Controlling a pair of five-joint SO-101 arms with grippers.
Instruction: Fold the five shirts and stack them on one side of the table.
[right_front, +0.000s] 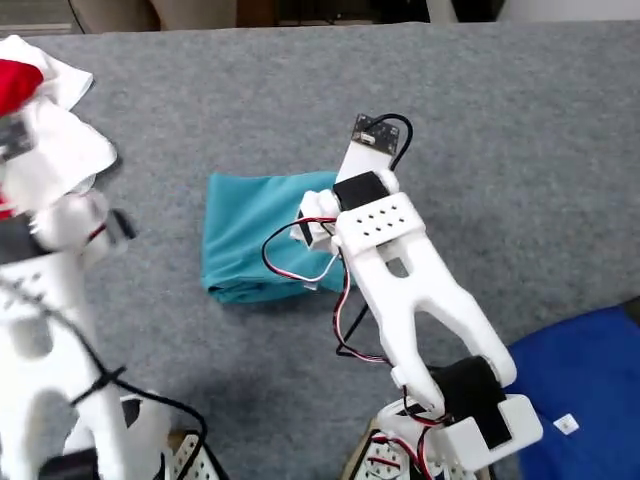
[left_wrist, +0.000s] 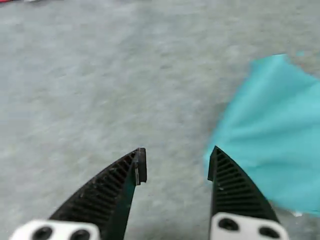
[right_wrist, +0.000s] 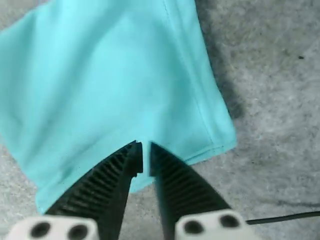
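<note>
Grey table — teal shirt (folded), blue shirt

high cam looks down over grey felt table; wrist cams face down, v. close to it; all 3 share the folded teal cloth shirt.

You're looking at a soft, matt teal cloth shirt on a fuzzy grey felt-like desk. Your left hand and right hand: ribbed black plastic fingers, smooth white plastic bases.
</note>
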